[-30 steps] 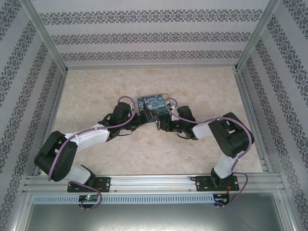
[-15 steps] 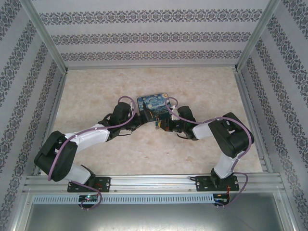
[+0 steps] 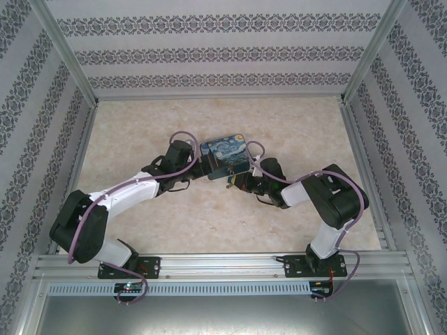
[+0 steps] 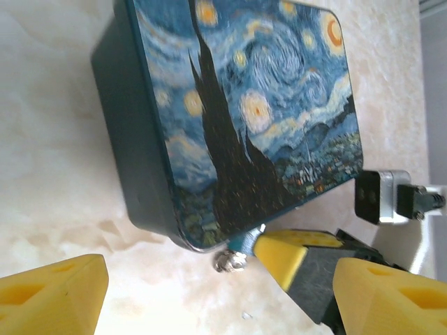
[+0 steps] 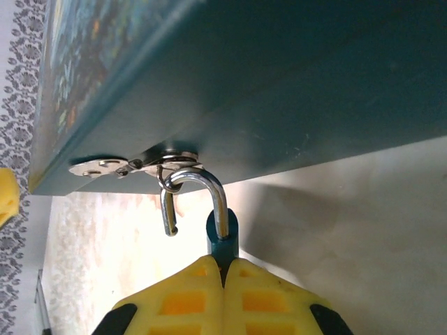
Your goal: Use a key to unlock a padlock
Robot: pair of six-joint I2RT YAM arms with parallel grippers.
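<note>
1. My right pincer (image 5: 223,269) is clenched on the tiny blue padlock (image 5: 223,239), at the painted blue tin box (image 5: 293,84).
2. Its thin silvery shackle (image 5: 211,185) hangs in the tin's small metal ring (image 5: 163,180) and one leg looks free, so I should turn it out gently.
3. My left pincer (image 4: 220,300), released, could steady the tin.

Top cam looks down from behind me over the worktop (image 3: 140,132); both wrist cams sit close, sharing tin (image 4: 244,118) and padlock (image 5: 225,234).
</note>
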